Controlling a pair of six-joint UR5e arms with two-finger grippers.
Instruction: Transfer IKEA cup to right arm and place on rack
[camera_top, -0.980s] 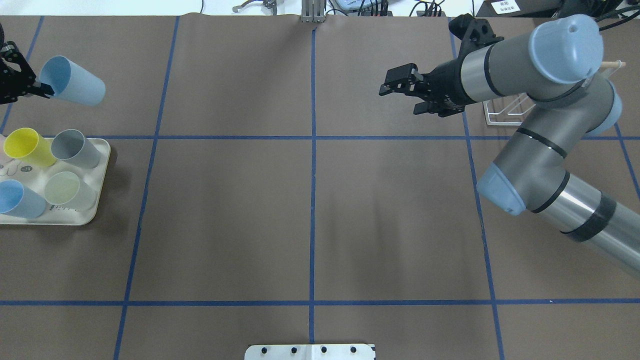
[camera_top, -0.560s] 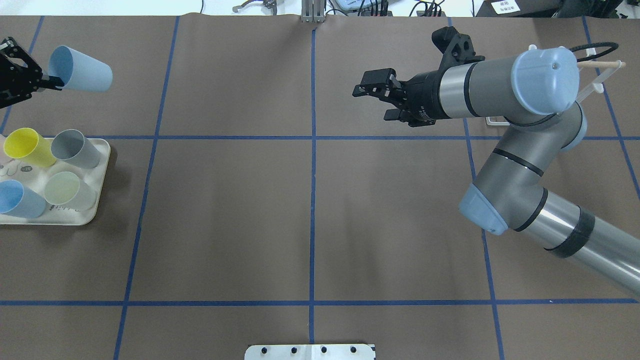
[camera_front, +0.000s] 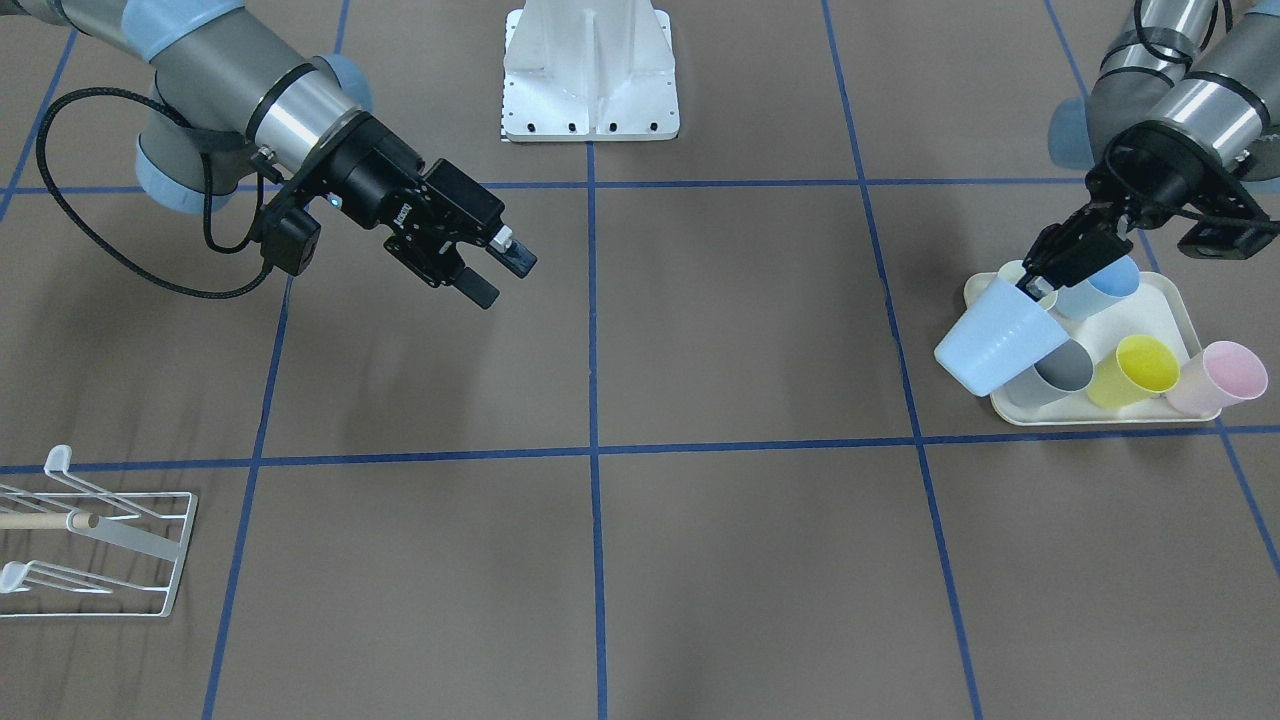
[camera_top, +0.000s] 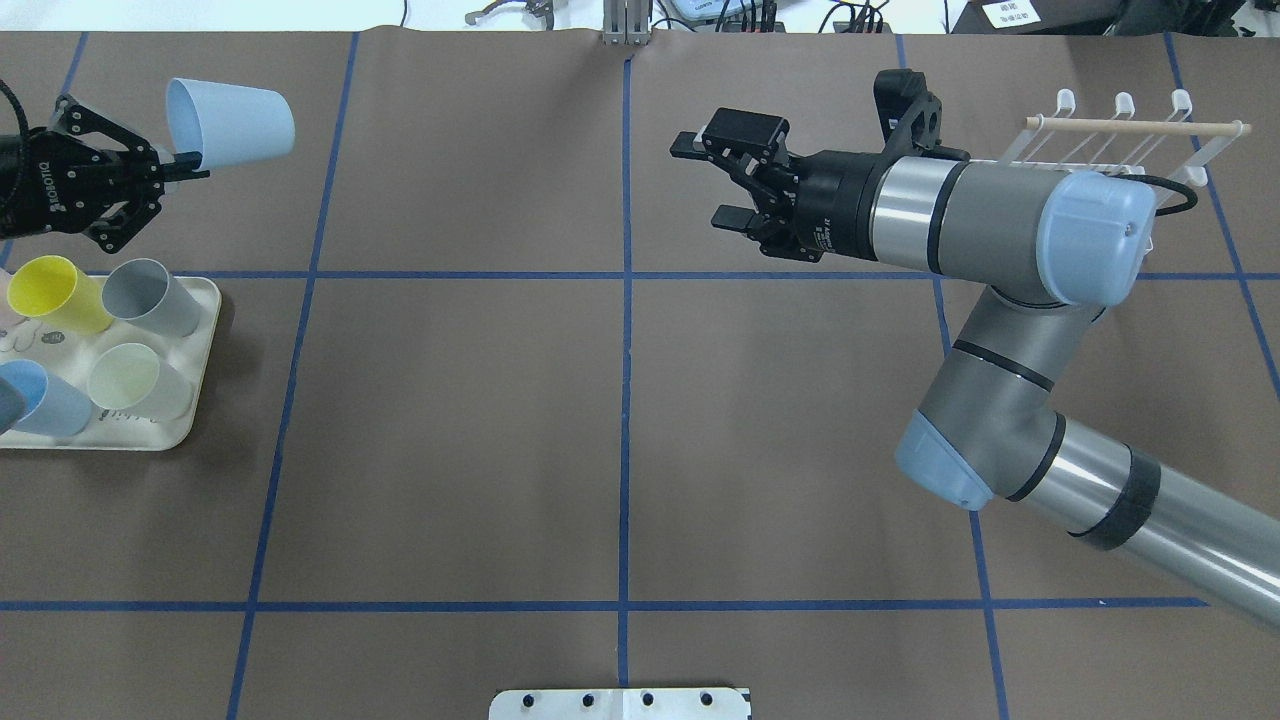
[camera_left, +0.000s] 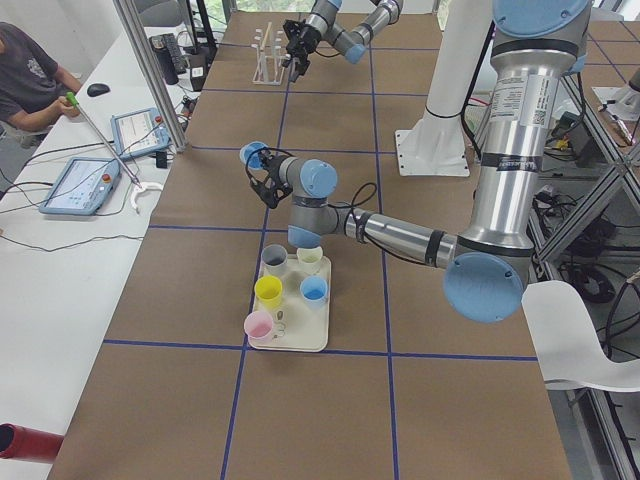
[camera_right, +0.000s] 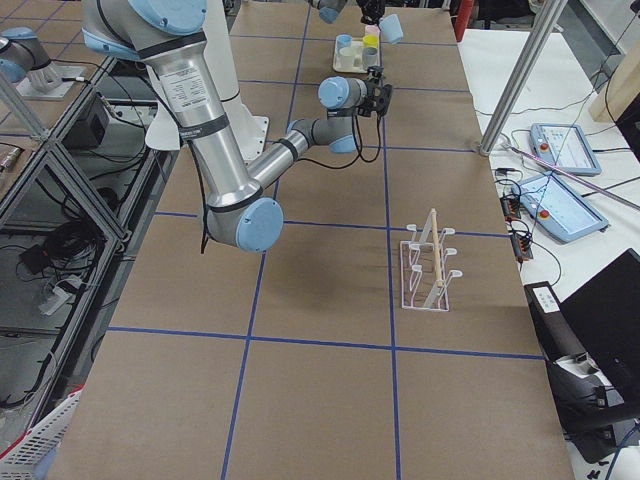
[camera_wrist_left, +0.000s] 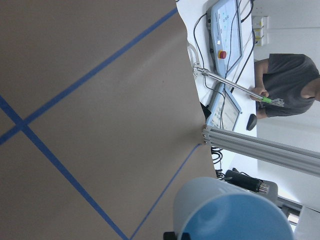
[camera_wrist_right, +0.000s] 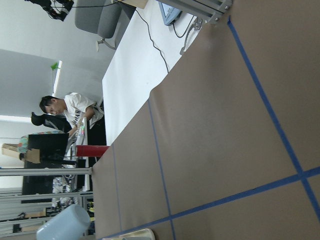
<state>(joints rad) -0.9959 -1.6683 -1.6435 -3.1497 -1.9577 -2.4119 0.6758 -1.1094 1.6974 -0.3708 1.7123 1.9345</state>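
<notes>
The left gripper (camera_top: 185, 165) is closed on the rim of a light blue cup (camera_top: 235, 122), one finger inside the mouth and one outside. The cup is held in the air, tipped onto its side, with its mouth toward the gripper and its base pointing right across the table (camera_top: 450, 400). In the overhead view it sits at the far left of the table, just beyond the cream tray (camera_top: 203, 345). In the front-facing view it overlaps the tray's near corner, but it is not resting on it.

The right arm (camera_top: 980, 230) reaches leftward over the far half of the table, right of the centre line. The right gripper (camera_top: 705, 183) has its fingers spread wide and nothing between them. It points toward the cup, with a wide stretch of table between the two.

The white wire rack (camera_right: 428, 270) stands on the far right of the table, behind the right arm. Its wooden dowel (camera_top: 1130, 125) runs along the top and its prongs are bare.

On the tray stand a yellow cup (camera_top: 55, 293), a grey cup (camera_top: 150, 297), a pale green cup (camera_top: 135, 380), a blue cup (camera_top: 45, 397) and a pink cup (camera_front: 1220, 378), the last only partly seen in the overhead view. The brown table cover is marked with a grid of blue tape.
</notes>
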